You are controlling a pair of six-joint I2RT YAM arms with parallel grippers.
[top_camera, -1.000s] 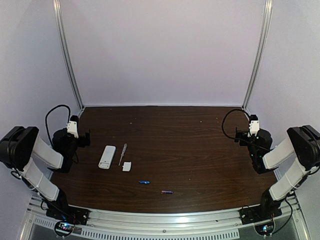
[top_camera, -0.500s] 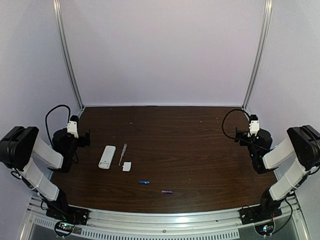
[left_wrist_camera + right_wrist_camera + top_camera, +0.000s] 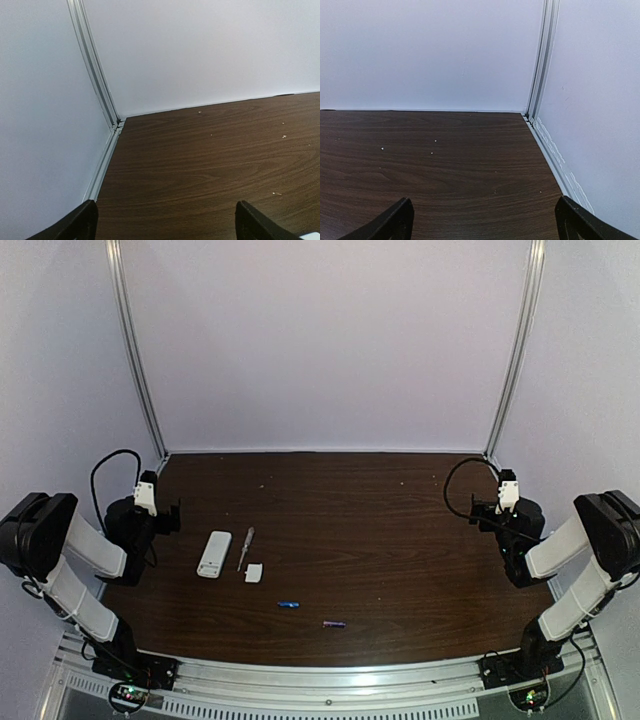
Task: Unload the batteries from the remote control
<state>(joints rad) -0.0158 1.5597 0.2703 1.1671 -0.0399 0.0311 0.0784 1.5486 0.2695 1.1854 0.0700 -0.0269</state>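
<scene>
Reach was what any coming move turned on, and it favoured the left arm. The remote control [image 3: 214,553] lay flat on the dark wooden surface [image 3: 400,540], left of centre, its long axis running near to far with a slight lean to the right at the far end. It sat to the right of the left tool [image 3: 166,222] and a little nearer the bases, well apart from it, and much farther from the right tool [image 3: 485,220]. Both tools stood with jaws spread wide and nothing between them, parked at the outer edges of the surface and facing the back corners. Just right of the remote control lay a thin pale pointed pick [image 3: 245,547], roughly parallel to it, with a small white cover piece [image 3: 254,573] by its near end. The blue battery [image 3: 289,605] and the purple battery [image 3: 333,624] lay loose toward the near edge, apart from each other and from the remote control, each with its long axis across, left to right. The blue one was closer to the left arm, the purple one about midway. By that lie the unloading looked done, and no grasp seemed called for.
</scene>
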